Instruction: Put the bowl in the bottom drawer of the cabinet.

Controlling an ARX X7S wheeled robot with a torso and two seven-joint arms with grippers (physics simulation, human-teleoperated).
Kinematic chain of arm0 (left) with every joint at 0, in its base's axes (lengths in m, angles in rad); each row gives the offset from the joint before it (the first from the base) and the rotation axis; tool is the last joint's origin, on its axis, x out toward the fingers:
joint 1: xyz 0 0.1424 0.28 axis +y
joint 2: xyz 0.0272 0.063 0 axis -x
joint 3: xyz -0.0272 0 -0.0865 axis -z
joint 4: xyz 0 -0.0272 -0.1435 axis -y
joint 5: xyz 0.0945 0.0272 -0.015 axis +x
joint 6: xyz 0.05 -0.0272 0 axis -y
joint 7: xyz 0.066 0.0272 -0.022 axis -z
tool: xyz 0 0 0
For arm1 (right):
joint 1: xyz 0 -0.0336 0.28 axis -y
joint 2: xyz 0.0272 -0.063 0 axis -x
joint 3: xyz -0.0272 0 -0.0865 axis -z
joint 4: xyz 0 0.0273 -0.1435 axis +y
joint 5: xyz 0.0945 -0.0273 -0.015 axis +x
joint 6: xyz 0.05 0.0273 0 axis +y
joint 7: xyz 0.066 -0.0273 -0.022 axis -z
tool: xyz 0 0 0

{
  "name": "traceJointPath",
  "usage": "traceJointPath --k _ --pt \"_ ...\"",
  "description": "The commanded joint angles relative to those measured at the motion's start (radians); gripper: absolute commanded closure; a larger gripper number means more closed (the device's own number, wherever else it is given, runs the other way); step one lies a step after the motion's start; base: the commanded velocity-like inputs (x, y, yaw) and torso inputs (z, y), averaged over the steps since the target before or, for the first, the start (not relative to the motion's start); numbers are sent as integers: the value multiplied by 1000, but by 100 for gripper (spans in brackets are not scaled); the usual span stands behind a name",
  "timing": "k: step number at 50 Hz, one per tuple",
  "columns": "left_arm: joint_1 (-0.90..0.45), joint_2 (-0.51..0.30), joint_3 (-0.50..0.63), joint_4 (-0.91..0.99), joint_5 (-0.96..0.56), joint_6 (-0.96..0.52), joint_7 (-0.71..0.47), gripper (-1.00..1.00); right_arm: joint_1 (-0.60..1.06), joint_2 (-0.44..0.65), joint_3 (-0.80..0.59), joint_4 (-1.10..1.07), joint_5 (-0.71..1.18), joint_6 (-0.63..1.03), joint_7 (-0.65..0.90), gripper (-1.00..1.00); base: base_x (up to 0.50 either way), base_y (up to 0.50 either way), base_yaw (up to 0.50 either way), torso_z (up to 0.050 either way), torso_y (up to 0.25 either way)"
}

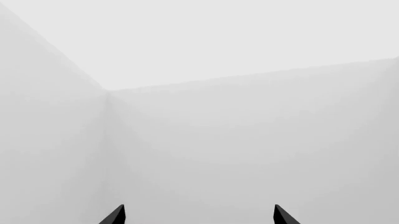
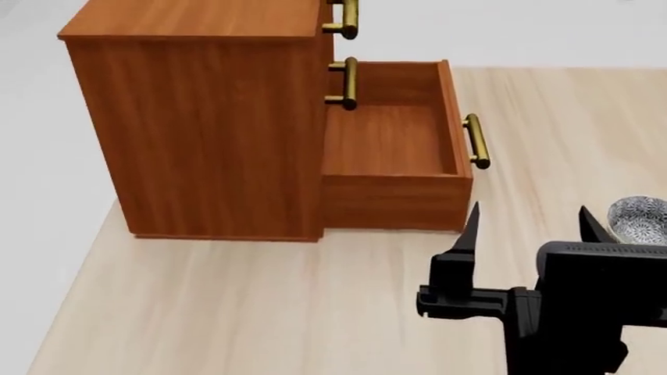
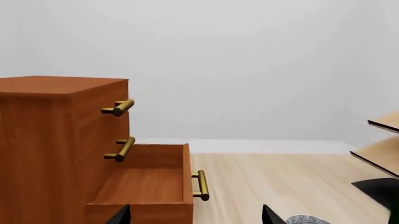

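The reddish-brown cabinet (image 2: 198, 125) stands on the pale wooden floor. Its bottom drawer (image 2: 388, 144) is pulled out, with nothing showing inside, and its brass handle (image 2: 476, 141) faces right. The blue-and-white bowl (image 2: 638, 219) sits at the head view's right edge, on the floor beside the drawer. My right gripper (image 2: 532, 228) hovers open and empty in front of the drawer, to the left of the bowl. In the right wrist view the cabinet (image 3: 56, 140), the drawer (image 3: 146, 186) and a sliver of the bowl (image 3: 307, 220) show beyond the right gripper (image 3: 196, 217). My left gripper (image 1: 199, 217) is open and faces bare white walls.
Two upper drawers are shut, their brass handles (image 2: 347, 82) projecting above the open drawer. A pale wooden rack (image 3: 383, 140) stands to the right, past the bowl. White walls lie behind the cabinet.
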Motion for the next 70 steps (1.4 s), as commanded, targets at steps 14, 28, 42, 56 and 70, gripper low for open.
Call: traceJointPath --k 14,28,42,56,70 --pt "1 -5 3 2 -5 3 -5 -100 -8 7 1 -5 10 -5 8 -100 357 0 0 0 1" --pt "3 -5 6 -1 -8 16 -2 -100 -10 12 3 -8 16 -5 13 -100 357 0 0 0 1" --pt "6 -7 8 -3 -12 25 -2 -100 -15 17 4 -16 23 -3 18 -100 357 0 0 0 1" --pt "11 -8 13 0 -10 34 -4 -100 -19 20 3 -9 25 -13 21 -100 358 0 0 0 1" --pt "8 -8 17 0 -14 34 -7 -100 -26 24 9 -28 36 -9 28 -100 100 0 0 0 0"
